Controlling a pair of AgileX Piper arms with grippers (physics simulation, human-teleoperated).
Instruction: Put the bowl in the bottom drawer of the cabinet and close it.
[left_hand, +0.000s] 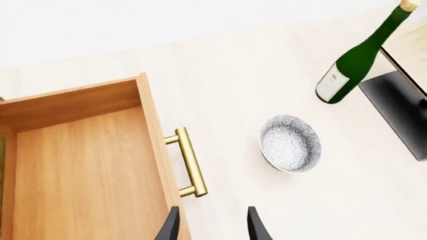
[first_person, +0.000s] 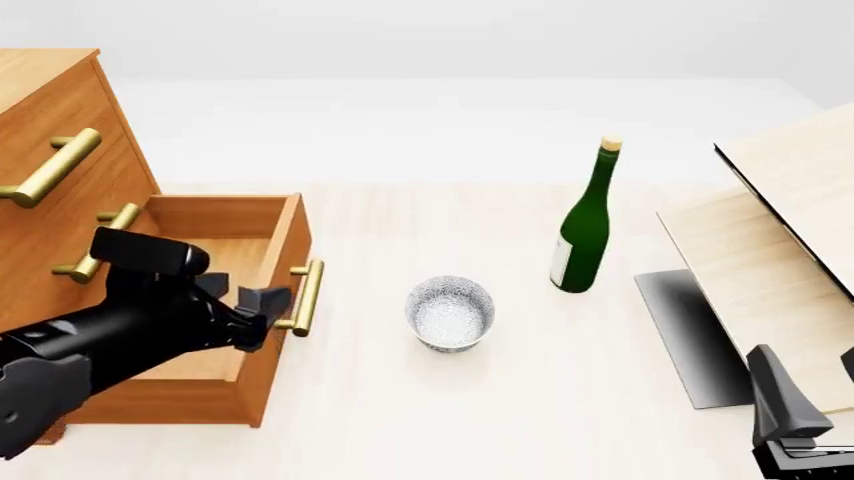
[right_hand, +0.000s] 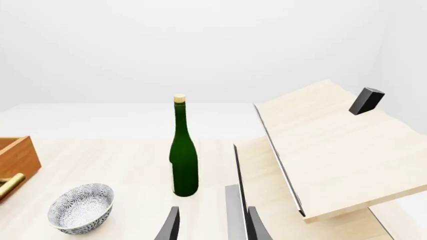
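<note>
Our left gripper (first_person: 271, 311) hovers with fingers parted, holding nothing, just beside the brass handle (first_person: 306, 297) of the pulled-out bottom drawer (first_person: 254, 245). Off to its right the bowl (first_person: 450, 312) sits on the table (first_person: 400, 420), outside the drawer. Our right gripper (right_hand: 210, 225) looks parted, empty.

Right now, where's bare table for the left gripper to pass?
Free: the strip between the bottom drawer's brass handle and the bowl, plus the patch nearer the arms than the bowl. Tighter between the bowl and the wine bottle; crowded by the board structure.
</note>
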